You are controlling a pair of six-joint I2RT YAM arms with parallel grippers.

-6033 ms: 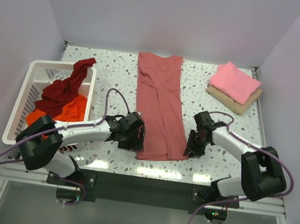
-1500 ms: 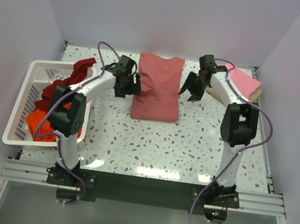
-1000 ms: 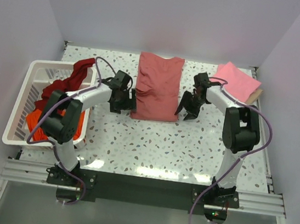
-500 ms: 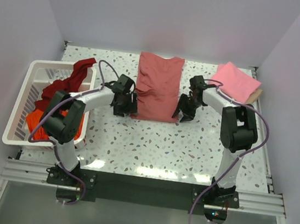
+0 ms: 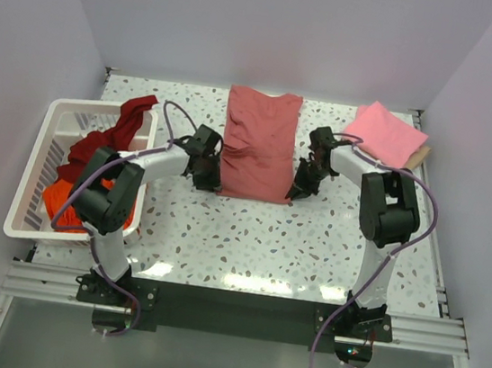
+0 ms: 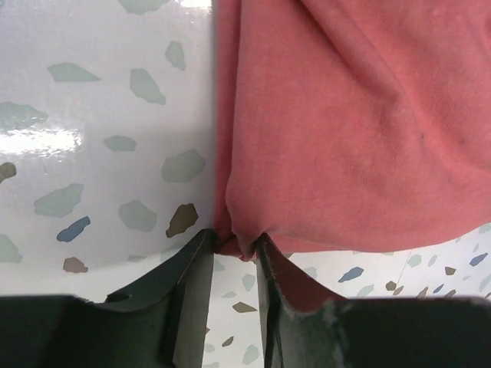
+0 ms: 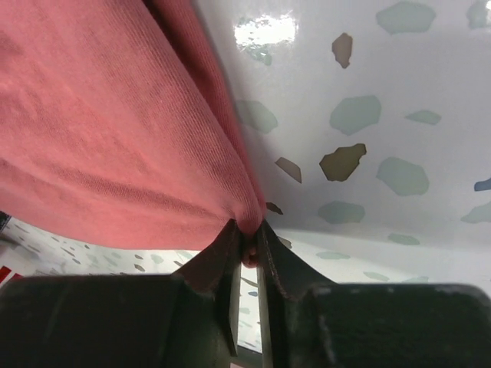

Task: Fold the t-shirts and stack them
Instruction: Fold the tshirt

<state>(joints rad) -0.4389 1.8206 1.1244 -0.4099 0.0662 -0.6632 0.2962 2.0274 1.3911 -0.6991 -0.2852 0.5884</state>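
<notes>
Top external view: five t-shirts. One rose-red t-shirt (image 5: 258,145) lies right of the white basket (image 5: 31,176), folded into a smooth rectangle with faint creases. One pink t-shirt (image 5: 385,134) lies folded farther right, atop a tan one. One maroon t-shirt (image 5: 112,135) and one orange t-shirt (image 5: 55,200) are heaped inside the basket. Two grippers have narrow jaws: the left gripper (image 6: 232,241) pinches the rose-red shirt's near corner on the basket side, the right gripper (image 7: 247,245) its other near corner.

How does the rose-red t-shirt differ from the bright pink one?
The dusty rose-red cloth t-shirt is larger and straight; the bright pink cloth t-shirt is smaller, skewed, atop a tan cloth. Left fingers and right fingers pinch the rose-red; the pink is untouched. Both lie flat.
</notes>
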